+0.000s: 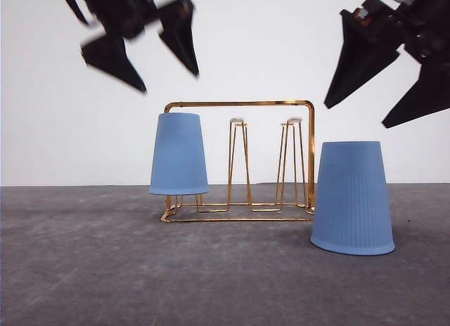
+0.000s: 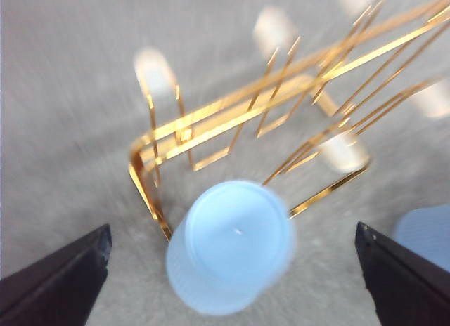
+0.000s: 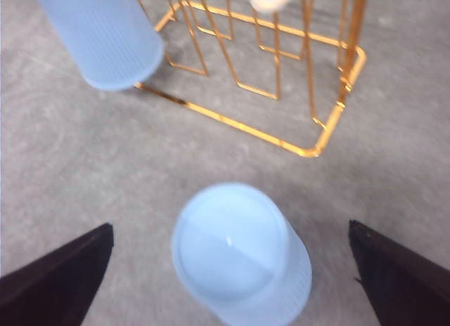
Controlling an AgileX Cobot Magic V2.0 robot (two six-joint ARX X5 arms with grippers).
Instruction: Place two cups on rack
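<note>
Both cups [image 1: 178, 154] [image 1: 351, 197] stand upright, mouths down, one on the rack [image 1: 274, 103].

Two blue cups [image 1: 179, 154] [image 1: 351, 197], one gold rack [image 1: 281, 103], two claws [image 1: 144, 55] [image 1: 358, 112].

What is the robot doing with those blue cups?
It is putting cups on a gold rack. One cup already sits upside down on a prong. The other cup stands upside down on the table beside the rack. Both end effectors, left and right, hang open above, holding nothing.
</note>
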